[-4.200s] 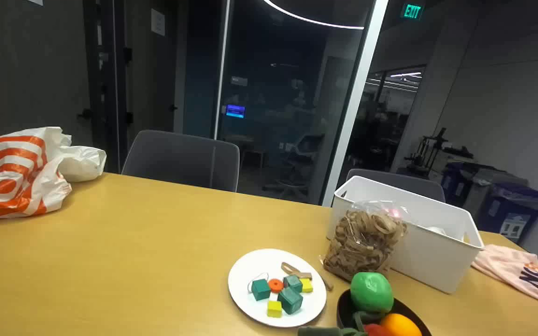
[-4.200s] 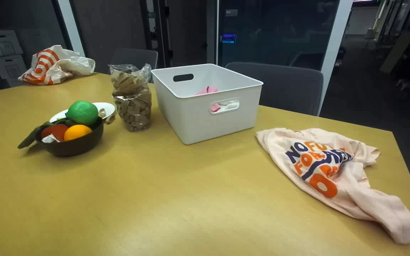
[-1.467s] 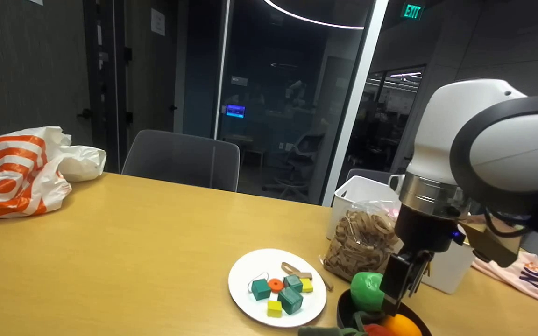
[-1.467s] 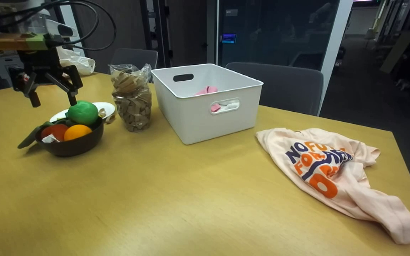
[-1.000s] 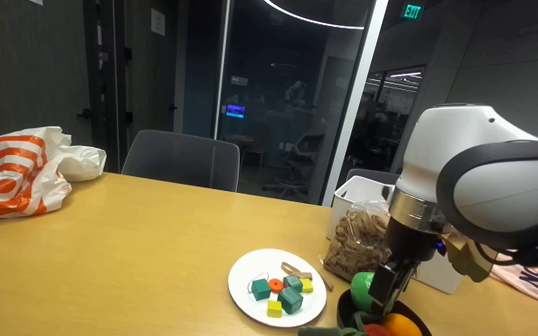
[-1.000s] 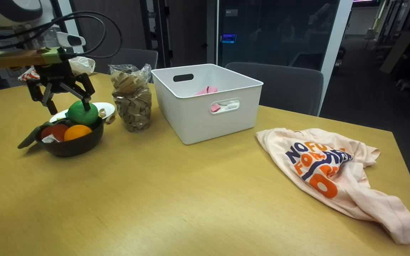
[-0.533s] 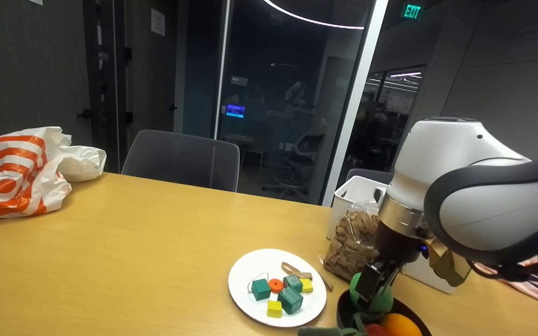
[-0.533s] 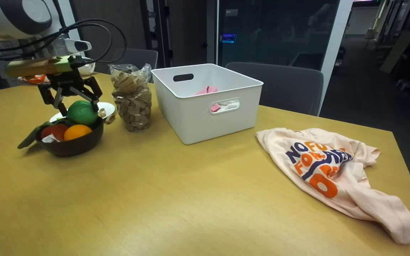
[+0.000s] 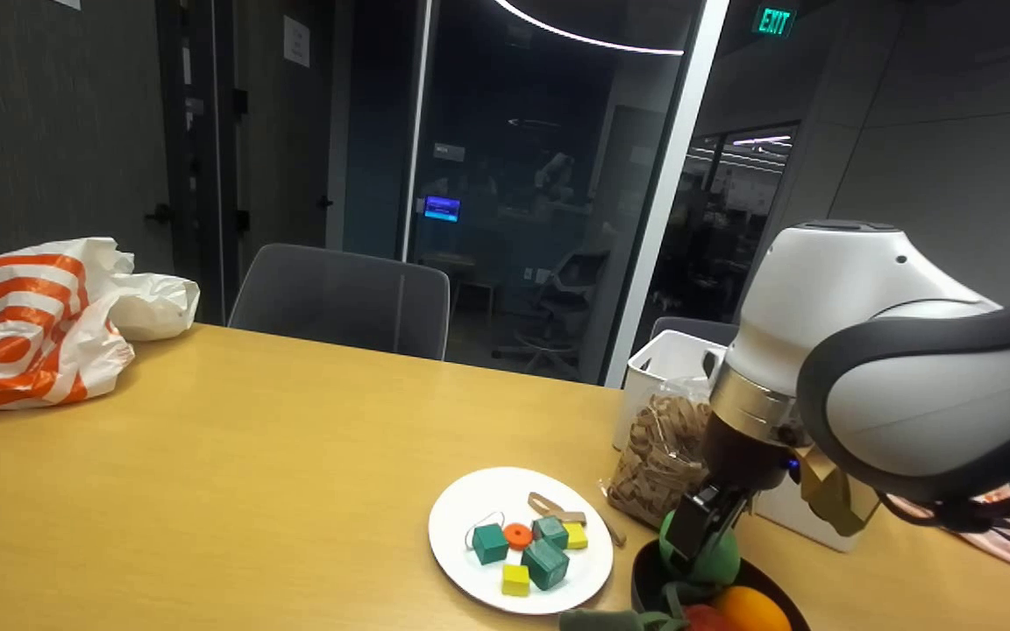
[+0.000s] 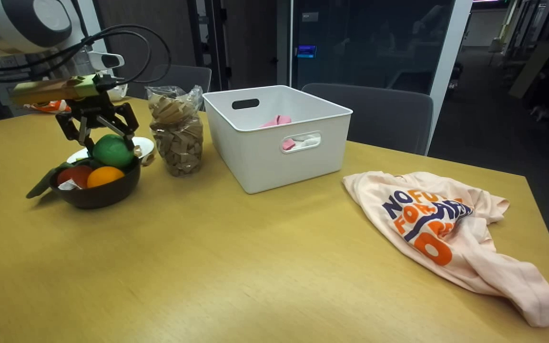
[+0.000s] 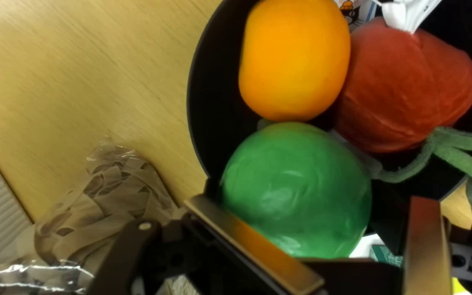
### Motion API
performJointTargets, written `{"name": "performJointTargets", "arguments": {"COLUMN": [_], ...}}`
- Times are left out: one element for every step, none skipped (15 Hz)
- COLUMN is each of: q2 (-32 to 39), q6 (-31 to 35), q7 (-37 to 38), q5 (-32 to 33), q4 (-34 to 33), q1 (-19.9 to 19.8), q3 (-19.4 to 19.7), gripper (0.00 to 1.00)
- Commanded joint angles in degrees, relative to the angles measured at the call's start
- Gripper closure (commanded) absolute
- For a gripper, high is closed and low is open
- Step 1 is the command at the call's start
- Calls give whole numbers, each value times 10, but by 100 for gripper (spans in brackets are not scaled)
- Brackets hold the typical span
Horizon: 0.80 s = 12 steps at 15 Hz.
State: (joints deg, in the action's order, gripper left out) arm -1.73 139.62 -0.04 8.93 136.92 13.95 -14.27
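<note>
exterior view: downturned hand (image 10: 109,146) straddles green fruit (image 10: 113,153).

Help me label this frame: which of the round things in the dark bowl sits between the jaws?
The green round thing, with a jaw on each side; the orange one and red one lie outside the jaws.

In an exterior view my arm (image 9: 917,403) reaches in from the right, wrist (image 9: 752,403) turned downward. My claw (image 10: 110,146) points down, its two fingers (image 11: 426,246) well apart, pads (image 11: 256,246) facing inward; whether they grip, I cannot tell.
</note>
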Motion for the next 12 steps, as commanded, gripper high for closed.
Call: {"name": "performJointTargets", "arguments": {"q2": [-36, -48, -55, -63, -70, -79, -85, -89, -89, -82, -79, -66], "q6": [-32, -40, -46, -57, -66, -76, -83, -83, -87, -87, -89, -87], "q7": [-35, -32, -24, -23, -15, -14, -7, 16, 32, 52, 66, 90], "q5": [-70, -80, -81, -90, -93, -103, -104, -84, -73, -56, -47, -26], "q4": [-5, -3, -3, -3, -1, 2, 2, 7, 9, 11, 12, 15], "q1": [-4, -9, -14, -21, -29, -38, -48, -64, -77, -92, -103, -116], "q3": [9, 16, 22, 32, 41, 53, 62, 71, 80, 87, 93, 97], "gripper": [38, 38, 38, 38, 38, 38, 38, 38, 38, 38, 38, 38]}}
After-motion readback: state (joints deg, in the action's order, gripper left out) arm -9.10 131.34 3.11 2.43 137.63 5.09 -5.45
